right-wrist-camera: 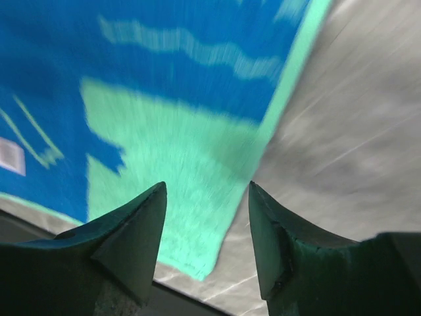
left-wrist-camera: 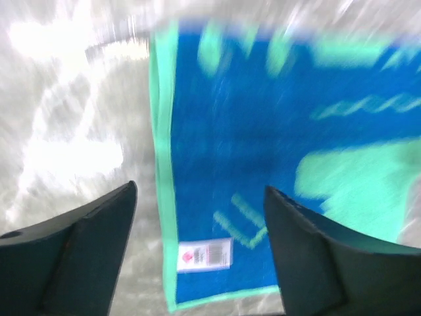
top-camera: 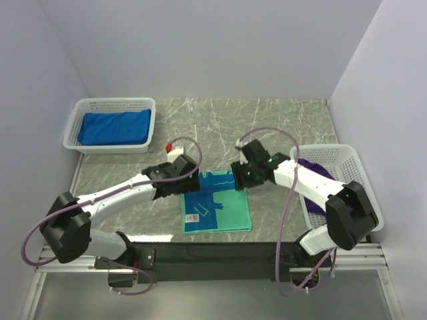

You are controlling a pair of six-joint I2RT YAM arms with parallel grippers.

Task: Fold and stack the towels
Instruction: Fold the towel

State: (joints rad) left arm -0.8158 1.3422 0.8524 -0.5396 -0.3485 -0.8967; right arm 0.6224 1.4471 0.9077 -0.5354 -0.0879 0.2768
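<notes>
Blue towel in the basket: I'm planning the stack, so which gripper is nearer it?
Left. The left gripper sits at the teal-and-blue towel's far-left corner, nearer the blue towel; the right gripper is at that towel's far-right corner, farther off.

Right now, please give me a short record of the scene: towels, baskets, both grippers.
patterned towel: folded in half on the table, near middle
blue towel: folded, inside left basket
purple towel: inside right basket, partly hidden by right arm
left gripper: open, over patterned towel's left edge
right gripper: open, over patterned towel's right edge
</notes>
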